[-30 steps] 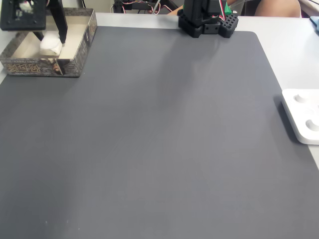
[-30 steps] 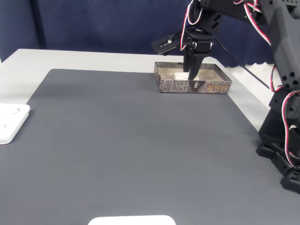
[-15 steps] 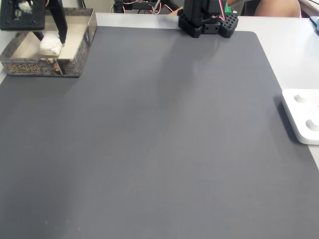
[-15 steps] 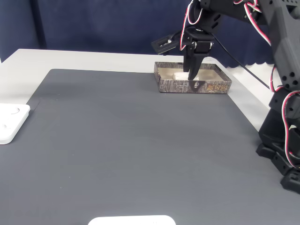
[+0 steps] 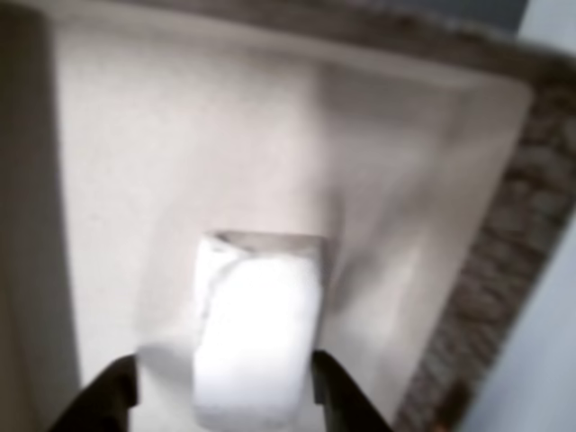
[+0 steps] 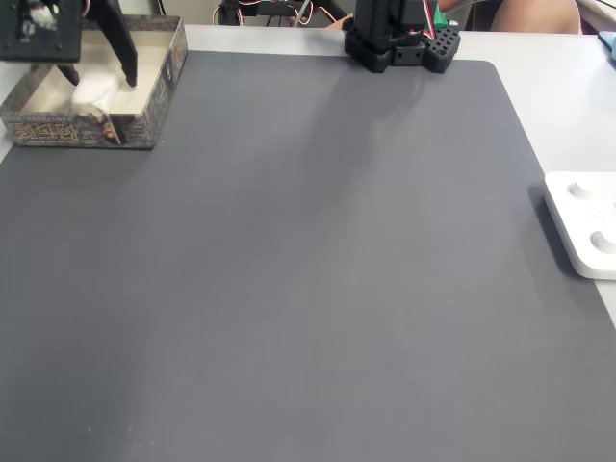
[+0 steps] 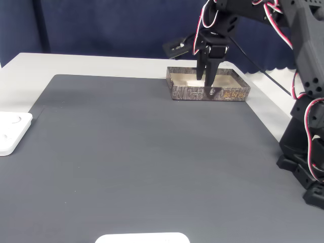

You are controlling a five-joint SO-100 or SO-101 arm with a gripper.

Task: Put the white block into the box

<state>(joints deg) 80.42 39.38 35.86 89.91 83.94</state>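
The white block [image 5: 256, 342] lies on the pale floor of the box [image 5: 531, 180], seen from just above in the other view. My gripper [image 5: 225, 396] straddles it with the jaws spread, and a gap shows between the left finger and the block. In a fixed view the block [image 6: 91, 89] rests inside the box [image 6: 77, 130] at the top left, under the open gripper [image 6: 99, 79]. From the other side, in a fixed view, the gripper [image 7: 204, 81] reaches down into the box [image 7: 223, 93] at the far edge of the mat.
A dark grey mat [image 6: 308, 269] covers most of the table. A flat white device with round knobs [image 6: 582, 226] lies at its right edge, at the left [image 7: 10, 131] from the opposite side. The arm's base [image 6: 399, 38] stands at the back.
The jaws have spread apart and let go of the white block, which now rests on the box floor. The arm has stayed over the box.
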